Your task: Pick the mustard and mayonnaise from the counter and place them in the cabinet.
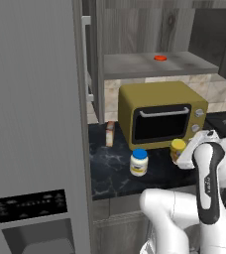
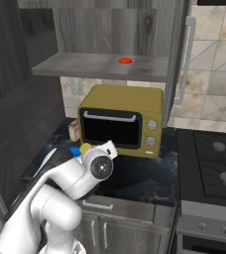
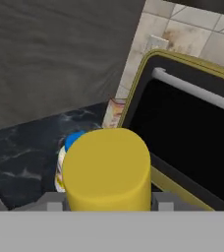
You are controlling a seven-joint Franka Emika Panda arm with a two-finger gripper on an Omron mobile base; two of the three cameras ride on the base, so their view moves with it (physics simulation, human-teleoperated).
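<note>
The mustard [image 3: 107,170] is a yellow bottle seen from its top, and my gripper [image 3: 109,204] is shut on it, one finger on each side. In the left base view the mustard [image 1: 177,148] sits at the hand [image 1: 200,144], just in front of the toaster oven, low over the counter [image 1: 110,171]. Whether its base touches the slab is hidden. The mayonnaise [image 1: 139,162], a white jar with a blue lid, stands on the counter to the mustard's left, and its lid [image 3: 73,140] peeks out behind the bottle. The cabinet shelf [image 1: 135,65] is above, bearing a red disc [image 1: 160,58].
An olive-yellow toaster oven [image 1: 159,116] stands directly under the shelf. A small tan box [image 1: 110,133] leans beside it on the left. A tall grey fridge [image 1: 35,124] walls off the left side. A black stove [image 2: 219,168] lies to the right, past the open cabinet door [image 2: 177,59].
</note>
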